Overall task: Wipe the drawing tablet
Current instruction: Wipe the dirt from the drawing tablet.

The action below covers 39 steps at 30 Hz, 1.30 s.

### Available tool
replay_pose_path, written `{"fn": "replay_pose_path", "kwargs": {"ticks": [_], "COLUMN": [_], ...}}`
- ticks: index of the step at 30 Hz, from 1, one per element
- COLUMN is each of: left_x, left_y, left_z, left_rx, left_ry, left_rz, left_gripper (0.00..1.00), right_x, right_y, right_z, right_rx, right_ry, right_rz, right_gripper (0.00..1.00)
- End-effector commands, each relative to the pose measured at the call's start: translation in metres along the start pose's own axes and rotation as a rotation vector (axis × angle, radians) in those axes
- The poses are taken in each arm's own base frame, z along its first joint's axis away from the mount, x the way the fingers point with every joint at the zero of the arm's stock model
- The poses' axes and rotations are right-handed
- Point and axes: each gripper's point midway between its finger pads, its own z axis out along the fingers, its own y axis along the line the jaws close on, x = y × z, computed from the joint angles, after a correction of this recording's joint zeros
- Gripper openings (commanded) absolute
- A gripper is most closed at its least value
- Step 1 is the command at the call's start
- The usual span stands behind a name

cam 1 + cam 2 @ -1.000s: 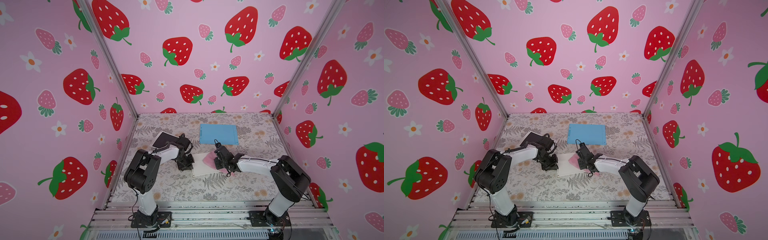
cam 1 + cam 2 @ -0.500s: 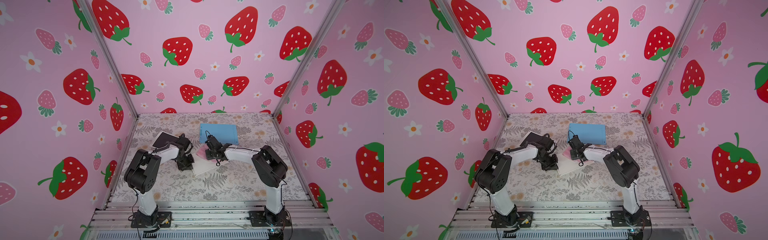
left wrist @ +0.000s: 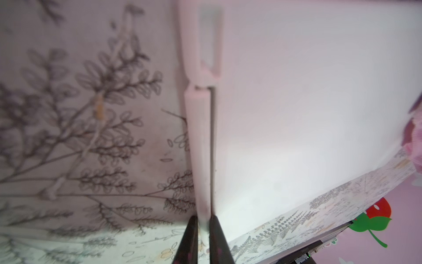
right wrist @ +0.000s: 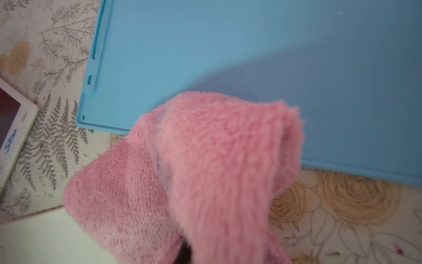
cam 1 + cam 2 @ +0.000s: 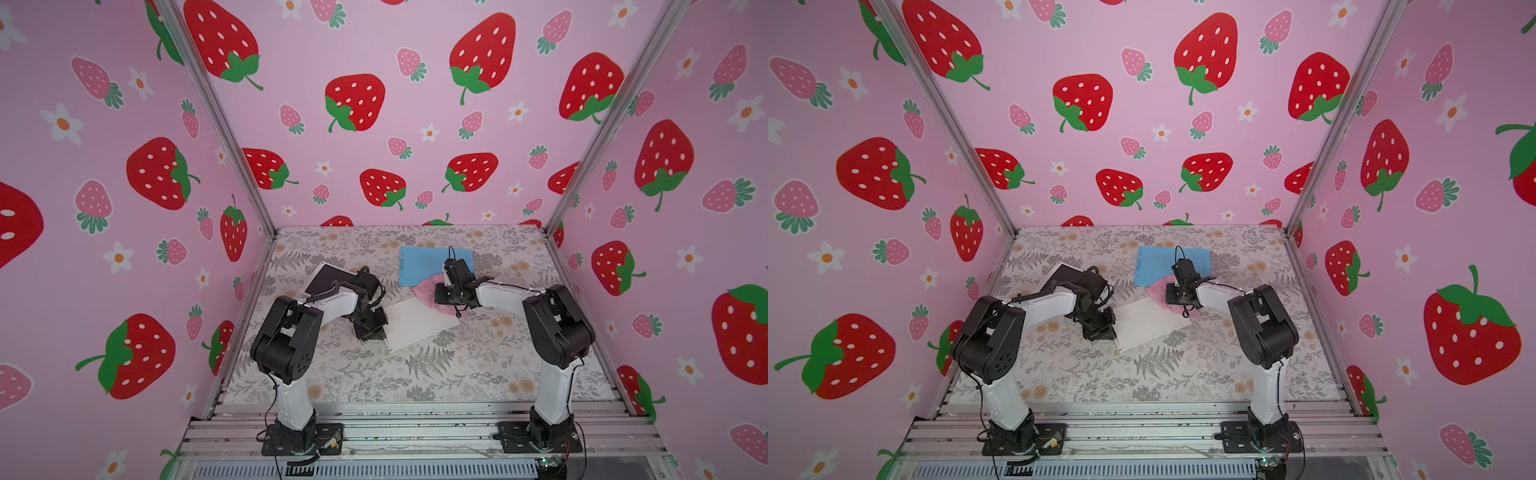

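A white drawing tablet [image 5: 415, 326] [image 5: 1148, 324] lies plain side up in the middle of the table, askew. My left gripper [image 5: 376, 332] [image 3: 203, 228] is shut on the thin white strip along the tablet's [image 3: 308, 114] left edge. A fluffy pink cloth [image 5: 424, 289] [image 4: 205, 171] lies bunched over the tablet's far right corner. My right gripper [image 5: 441, 296] is shut on this cloth. In the right wrist view the cloth hides the fingers almost wholly.
A blue tablet [image 5: 419, 266] [image 4: 251, 57] lies flat just behind the cloth. A dark-screened tablet [image 5: 328, 278] [image 4: 11, 128] with a white frame lies at the back left, partly under my left arm. Pink walls enclose three sides.
My right gripper has shut on the pink cloth and moved it from the tablet's right side toward its far corner. The left gripper has held still on the tablet's edge.
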Motion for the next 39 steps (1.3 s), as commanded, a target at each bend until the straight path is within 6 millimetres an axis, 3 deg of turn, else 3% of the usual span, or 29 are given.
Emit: {"fn": "replay_pose_path", "kwargs": {"ticks": [1, 6, 12, 15, 17, 22, 29, 31, 34, 39], "left_x": [0.029, 0.028, 0.022, 0.017, 0.013, 0.007, 0.005, 0.005, 0.005, 0.005], "left_y": [0.133, 0.135, 0.13, 0.124, 0.12, 0.112, 0.112, 0.113, 0.113, 0.113], "left_z": [0.032, 0.028, 0.018, 0.011, 0.007, 0.005, 0.007, 0.007, 0.007, 0.009], "left_rx": [-0.5, -0.506, -0.51, -0.5, -0.493, -0.482, -0.487, -0.495, -0.493, -0.492], "left_ry": [0.078, 0.074, 0.054, 0.032, 0.022, 0.017, 0.023, 0.025, 0.022, 0.025], "left_rz": [-0.099, -0.083, -0.041, -0.006, 0.012, 0.03, 0.033, 0.035, 0.03, 0.021], "left_gripper": [0.12, 0.12, 0.12, 0.13, 0.14, 0.15, 0.15, 0.15, 0.15, 0.15], "right_x": [0.068, 0.056, 0.007, -0.012, -0.019, -0.031, -0.029, -0.016, 0.003, 0.027], "right_y": [-0.059, -0.076, -0.083, -0.079, -0.068, -0.012, 0.059, 0.055, 0.029, -0.005], "right_z": [0.014, -0.005, -0.052, -0.064, -0.064, -0.058, -0.034, -0.014, 0.007, 0.011], "right_rx": [0.181, 0.183, 0.188, 0.175, 0.161, 0.065, -0.065, -0.031, 0.035, 0.114], "right_ry": [0.238, 0.189, 0.019, -0.042, -0.075, -0.157, -0.124, -0.061, 0.023, 0.093], "right_rz": [-0.015, 0.093, 0.145, 0.151, 0.117, -0.004, -0.1, -0.086, -0.021, -0.005], "right_gripper": [0.0, 0.0, 0.0, 0.0, 0.0, 0.0, 0.0, 0.0, 0.0, 0.0]}}
